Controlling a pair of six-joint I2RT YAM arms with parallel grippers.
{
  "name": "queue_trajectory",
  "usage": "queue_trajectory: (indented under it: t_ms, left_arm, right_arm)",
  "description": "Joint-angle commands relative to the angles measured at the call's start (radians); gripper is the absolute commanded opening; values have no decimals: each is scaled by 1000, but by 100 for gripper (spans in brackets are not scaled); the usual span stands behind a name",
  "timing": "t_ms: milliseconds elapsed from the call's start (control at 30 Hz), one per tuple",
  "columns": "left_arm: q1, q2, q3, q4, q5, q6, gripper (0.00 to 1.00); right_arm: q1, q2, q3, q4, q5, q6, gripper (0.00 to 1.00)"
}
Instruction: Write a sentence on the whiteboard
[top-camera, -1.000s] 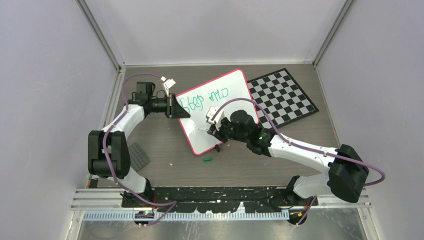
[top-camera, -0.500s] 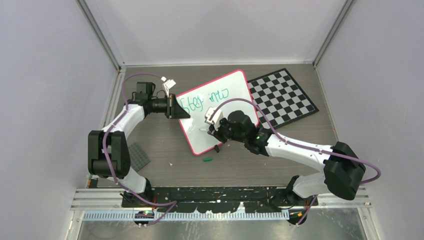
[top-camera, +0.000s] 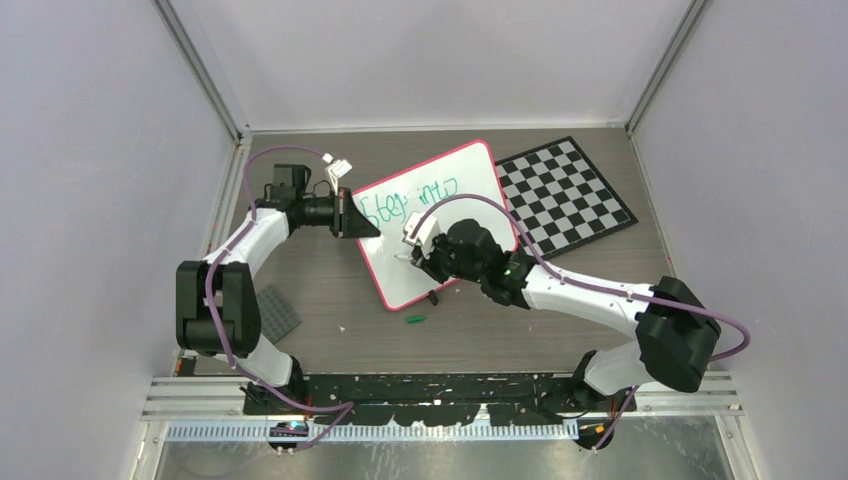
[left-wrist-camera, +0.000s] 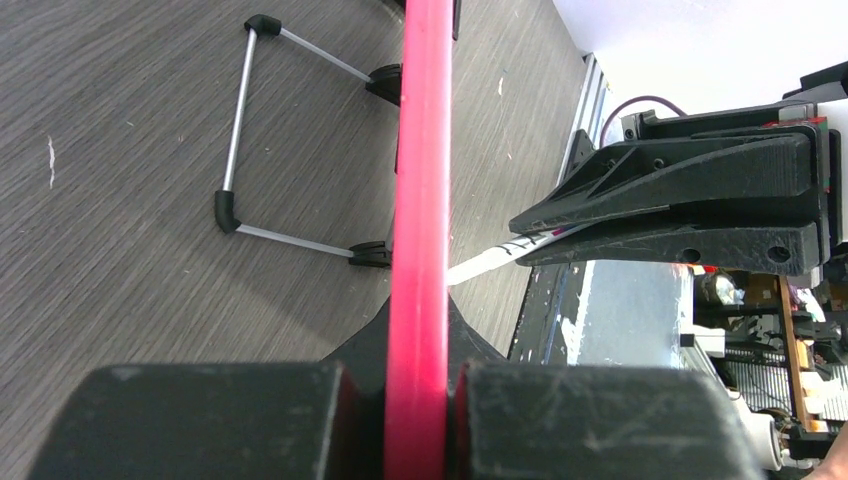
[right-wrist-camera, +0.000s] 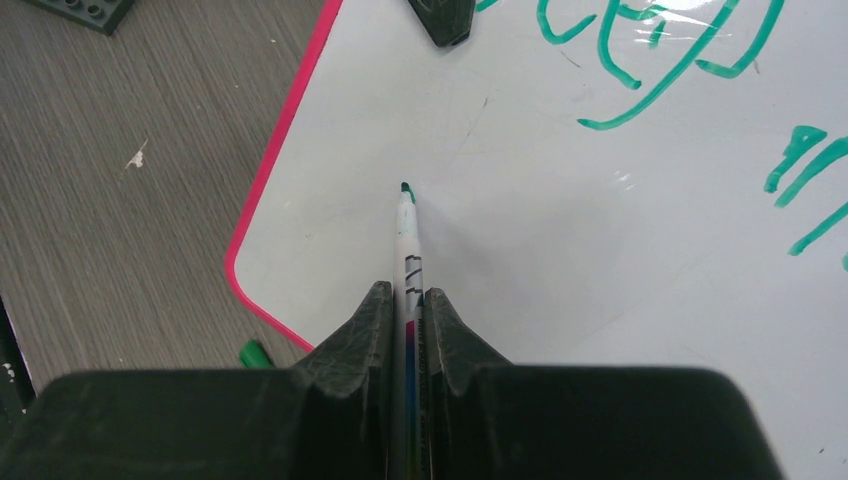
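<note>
The sentence (top-camera: 408, 198) reads only "Step into"; left tool (left-wrist-camera: 418, 392) clamps the whiteboard (top-camera: 476, 188), right tool (right-wrist-camera: 406, 300) grips the marker (right-wrist-camera: 407, 232) at blank space, second line unwritten.

Right wrist view is cropping the sentence (right-wrist-camera: 660, 95) at the top and right edges, letters only showing in part. Right claw (right-wrist-camera: 408, 295) is hiding the rear end of the marker (right-wrist-camera: 405, 225). Left wrist view is catching the whiteboard (left-wrist-camera: 420, 200) edge-on, so its face is hiding. Marker tip touching or hovering: cannot tell.
</note>
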Motion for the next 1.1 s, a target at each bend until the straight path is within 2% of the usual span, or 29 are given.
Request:
queue_trajectory:
  t_ms: [0, 467, 1067]
  left_arm:
    - [6, -15, -2, -74, -62, -15, 0]
    - [6, -18, -10, -89, -67, -2, 0]
    - [7, -17, -14, -91, -70, -2, 0]
  right_arm:
    - [7, 17, 54, 57, 21, 6, 0]
    - [17, -4, 4, -7, -6, -47, 0]
    - [-1, -51, -45, -43, 43, -49, 0]
